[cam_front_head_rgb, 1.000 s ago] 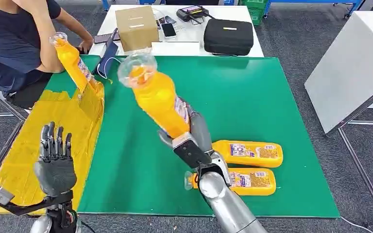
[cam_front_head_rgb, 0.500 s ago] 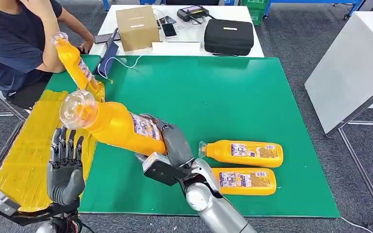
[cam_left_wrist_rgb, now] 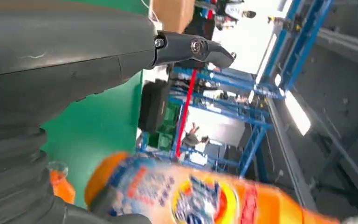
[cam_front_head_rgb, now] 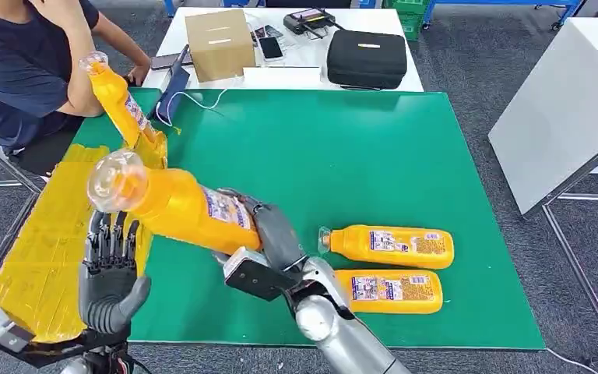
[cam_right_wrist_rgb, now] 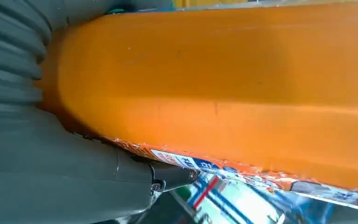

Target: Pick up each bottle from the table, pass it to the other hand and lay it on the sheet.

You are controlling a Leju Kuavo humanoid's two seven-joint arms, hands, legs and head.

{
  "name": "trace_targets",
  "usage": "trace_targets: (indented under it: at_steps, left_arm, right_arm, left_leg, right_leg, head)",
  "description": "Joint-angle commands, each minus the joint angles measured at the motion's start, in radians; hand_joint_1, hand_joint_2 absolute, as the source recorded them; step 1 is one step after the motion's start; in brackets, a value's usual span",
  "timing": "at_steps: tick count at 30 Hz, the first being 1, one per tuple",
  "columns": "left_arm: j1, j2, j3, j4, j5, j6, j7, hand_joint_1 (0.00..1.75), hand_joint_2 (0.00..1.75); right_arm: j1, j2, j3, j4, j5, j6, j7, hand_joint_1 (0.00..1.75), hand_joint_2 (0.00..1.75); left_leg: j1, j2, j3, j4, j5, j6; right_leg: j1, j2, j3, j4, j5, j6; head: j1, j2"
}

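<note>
Green table (cam_front_head_rgb: 374, 156) in a workshop, yellow sheet (cam_front_head_rgb: 31, 249) along its left edge, a person (cam_front_head_rgb: 23, 70) sitting at the far corner. Your right hand (cam_front_head_rgb: 269, 234) is gripping the bottle (cam_front_head_rgb: 179, 206) by its base and has just been swinging it left, from upright to tilted, neck now just above your left hand (cam_front_head_rgb: 109, 269). That hand is waiting open, fingers up, so the handover is coming next. Two bottles (cam_front_head_rgb: 393, 265) are lying on the green. One more (cam_front_head_rgb: 121, 97) is standing propped at the sheet's far end.

Head cam high, down over table (cam_front_head_rgb: 405, 156); wrist cams close-up, shared bottle (cam_front_head_rgb: 187, 206).
</note>
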Motion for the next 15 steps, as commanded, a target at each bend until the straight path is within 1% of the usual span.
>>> trace_targets:
  at_steps: [1,2,3,4,7,9,13,14,15]
  left_arm:
    - [0.037,0.033,-0.133,-0.046,-0.024,-0.024,-0.011,0.0,1.75]
    - [0.038,0.038,-0.142,-0.047,-0.028,-0.027,-0.015,0.0,1.75]
    - [0.037,0.043,-0.149,-0.049,-0.043,-0.023,-0.029,0.0,1.75]
    - [0.033,0.05,-0.165,-0.036,-0.023,-0.044,-0.006,0.0,1.75]
    - [0.025,0.051,-0.177,-0.006,-0.013,-0.047,-0.015,0.0,1.75]
    - [0.025,0.053,-0.177,-0.005,-0.009,-0.049,-0.017,0.0,1.75]
    - [0.027,0.053,-0.177,-0.01,-0.009,-0.049,-0.016,0.0,1.75]
    - [0.027,0.053,-0.177,-0.01,-0.009,-0.049,-0.016,0.0,1.75]
    - [0.026,0.053,-0.177,-0.01,-0.009,-0.049,-0.016,0.0,1.75]
  right_arm:
    - [-0.028,0.008,0.082,0.146,0.027,0.002,0.021,1.75,1.75]
    - [-0.03,0.009,0.081,0.152,0.028,0.002,0.021,1.75,1.75]
    - [-0.032,0.011,0.08,0.158,0.028,0.004,0.021,1.75,1.75]
    - [-0.063,0.002,0.14,0.209,0.087,0.096,0.08,1.75,1.75]
    - [-0.055,0.081,0.2,0.366,0.144,0.048,0.053,1.75,1.75]
    - [-0.056,0.092,0.225,0.397,0.154,0.038,0.051,1.75,1.75]
    - [-0.059,0.087,0.226,0.393,0.154,0.042,0.051,1.75,1.75]
    - [-0.059,0.087,0.226,0.393,0.154,0.042,0.051,1.75,1.75]
    - [-0.061,0.086,0.225,0.392,0.154,0.042,0.051,1.75,1.75]
  left_leg:
    - [0.002,0.002,0.003,0.0,-0.001,-0.002]
    - [0.0,0.001,0.002,-0.001,0.0,-0.001]
    - [0.002,0.002,0.003,0.0,-0.001,-0.002]
    - [0.001,0.001,0.002,-0.001,0.0,-0.001]
    - [0.001,0.003,0.004,-0.001,-0.001,-0.002]
    - [0.002,0.004,0.005,-0.002,-0.001,-0.002]
    - [0.001,-0.001,0.002,-0.001,0.0,-0.001]
    - [0.002,-0.001,0.004,-0.001,-0.001,-0.001]
    - [0.002,0.0,0.002,-0.001,0.0,-0.001]
  right_leg:
    - [0.002,0.003,0.004,-0.002,0.0,-0.002]
    - [0.0,0.002,0.002,-0.001,0.0,-0.001]
    - [0.002,0.003,0.004,-0.002,0.0,-0.002]
    - [0.001,0.002,0.002,-0.001,0.0,-0.001]
    - [0.001,0.004,0.004,-0.002,0.0,-0.002]
    - [0.002,0.006,0.005,-0.003,0.0,-0.002]
    - [0.001,0.0,0.002,-0.001,0.0,-0.001]
    - [0.002,0.0,0.004,-0.002,-0.001,-0.002]
    - [0.001,0.001,0.002,-0.002,-0.001,-0.001]
  head:
    - [0.0,0.0]
    - [0.0,0.0]
    - [0.0,0.0]
    - [0.0,0.0]
    - [0.0,0.0]
    - [0.0,0.0]
    - [0.0,0.0]
    - [-0.001,0.0]
    - [0.0,0.0]
